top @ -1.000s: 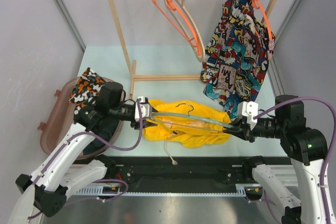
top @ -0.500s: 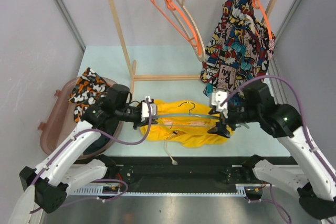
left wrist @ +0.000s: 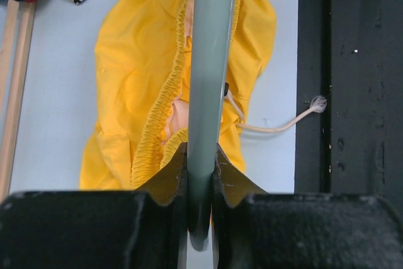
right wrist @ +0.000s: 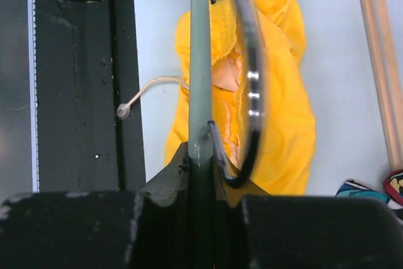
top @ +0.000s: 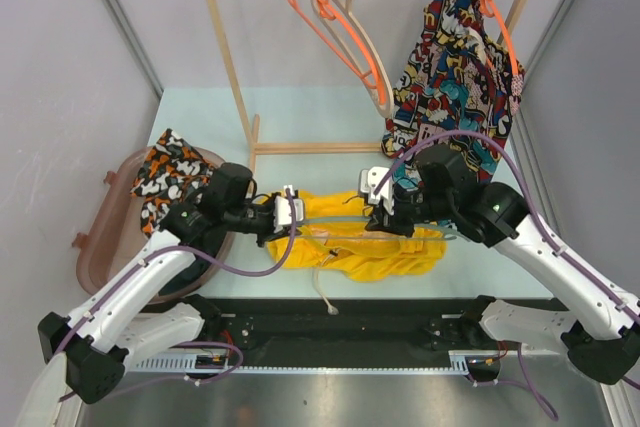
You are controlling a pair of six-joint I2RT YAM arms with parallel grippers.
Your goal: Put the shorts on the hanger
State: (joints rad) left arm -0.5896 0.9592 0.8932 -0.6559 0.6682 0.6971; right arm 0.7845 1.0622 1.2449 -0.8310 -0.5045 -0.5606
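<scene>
As the left tool (left wrist: 201, 159) clamps the hanger (left wrist: 211, 61), shorts (left wrist: 129, 67) (apparently) lie beneath.

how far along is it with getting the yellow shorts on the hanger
Done: the left gripper and right gripper are each shut on the hanger. In hand: it is held along the elastic waistband of the shorts. Left: the shorts lie bunched on the table, not draped over the bar.

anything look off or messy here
The shorts lie bunched under the hanger, which the left pincer and right pincer both clamp; their drawstring trails off the table edge onto the black rail.
</scene>
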